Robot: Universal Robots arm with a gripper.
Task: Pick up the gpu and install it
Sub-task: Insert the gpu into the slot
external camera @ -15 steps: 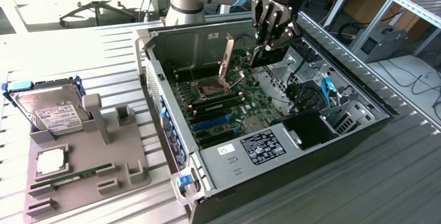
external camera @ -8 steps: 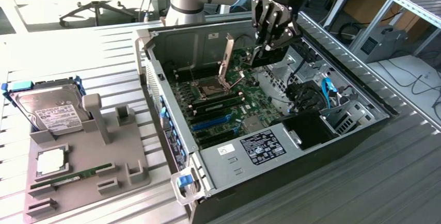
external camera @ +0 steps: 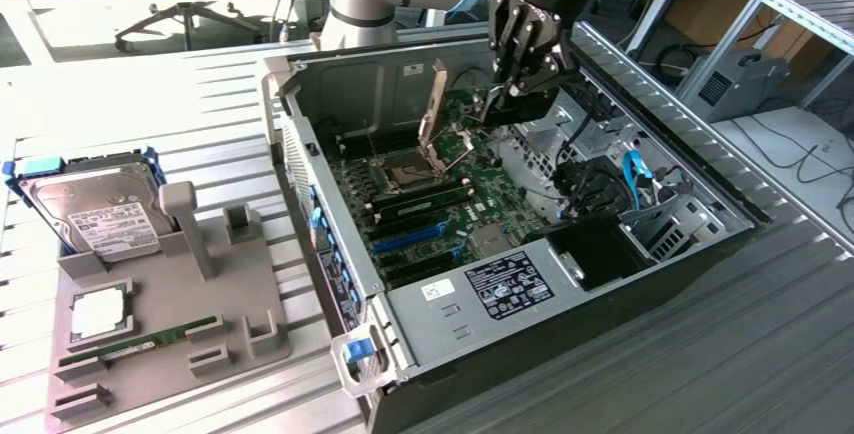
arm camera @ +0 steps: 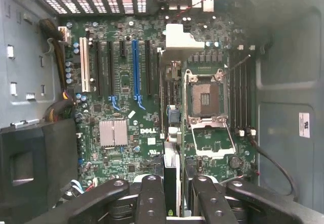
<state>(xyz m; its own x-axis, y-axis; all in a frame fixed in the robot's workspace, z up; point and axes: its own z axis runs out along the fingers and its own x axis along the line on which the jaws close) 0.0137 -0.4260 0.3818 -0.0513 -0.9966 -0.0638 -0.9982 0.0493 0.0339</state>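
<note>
My jaws pinch narrow on the gpu [arm camera: 171,181], held edge-on. I hang above the motherboard [arm camera: 121,77] inside the open case [external camera: 304,154], by the CPU socket [arm camera: 205,100].

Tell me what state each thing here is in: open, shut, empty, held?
gripper: shut on the gpu.
gpu: held edge-on above the motherboard.
computer case: side open.
processor socket: empty, cover open.
blue slot: empty.
hard drive: standing in the grey holder, outside the case.
RAM stick: standing on edge in the holder.
</note>
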